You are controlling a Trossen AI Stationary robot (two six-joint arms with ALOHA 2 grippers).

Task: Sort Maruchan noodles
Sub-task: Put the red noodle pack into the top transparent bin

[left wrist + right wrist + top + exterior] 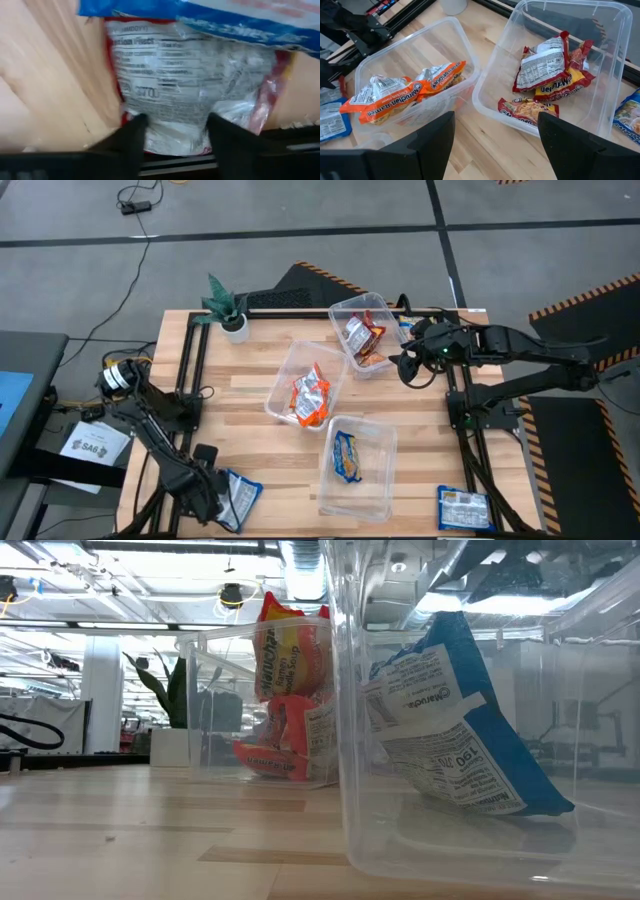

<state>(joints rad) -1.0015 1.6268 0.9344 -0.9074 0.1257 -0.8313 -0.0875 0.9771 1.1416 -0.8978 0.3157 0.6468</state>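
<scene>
My left gripper is low at the table's near left corner, open over two stacked packets. In the left wrist view a red-and-silver packet lies partly under a blue one, and the gripper straddles its end. My right gripper hangs open above bare wood, beside the tub of red packets. A third tub holds one blue packet, leaning on its wall. My left gripper is open with one finger on each side of the red-and-silver packet's end, coming from above. Whether the fingers touch the wrapper I cannot tell.
A blue packet lies flat at the near right corner. Another packet lies beside the red tub on its right. A small potted plant stands at the far left edge. Bare wood lies between the tubs and the left arm.
</scene>
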